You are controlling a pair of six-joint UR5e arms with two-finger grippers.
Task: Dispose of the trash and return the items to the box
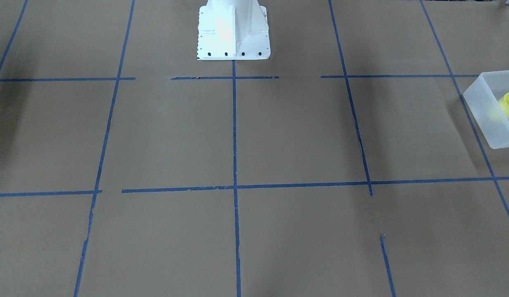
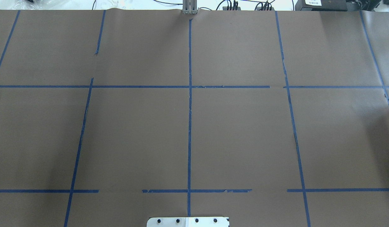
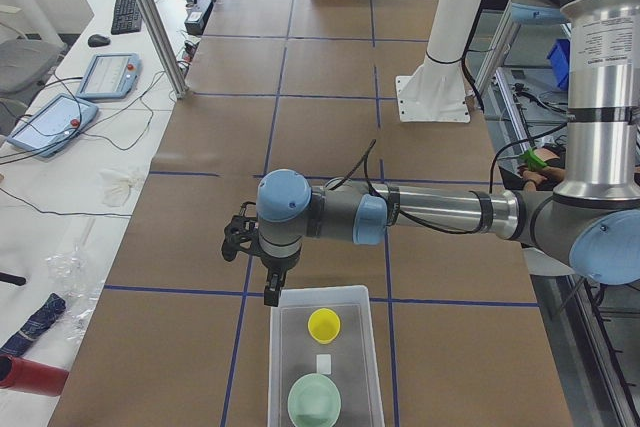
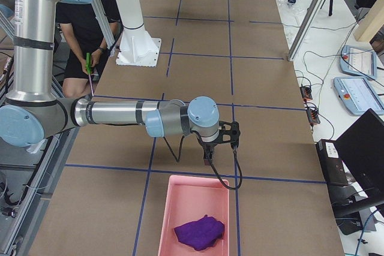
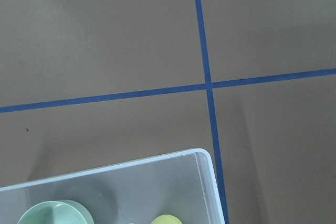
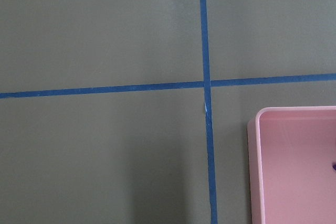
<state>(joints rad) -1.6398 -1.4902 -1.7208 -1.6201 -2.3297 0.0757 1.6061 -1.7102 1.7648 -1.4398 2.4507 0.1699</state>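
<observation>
Since the yellow cup already stands in the box, just beyond the green bowl at the bottom of the left side view, the work looks finished. The cup seems upright, mouth up, long axis vertical. The left gripper hangs at the box's far rim and the right gripper near the pink bin; how wide either set of jaws stands, I cannot tell.

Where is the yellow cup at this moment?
In the exterior left view, the yellow cup is inside the translucent box at the table's left end, next to the mint-green bowl.
</observation>
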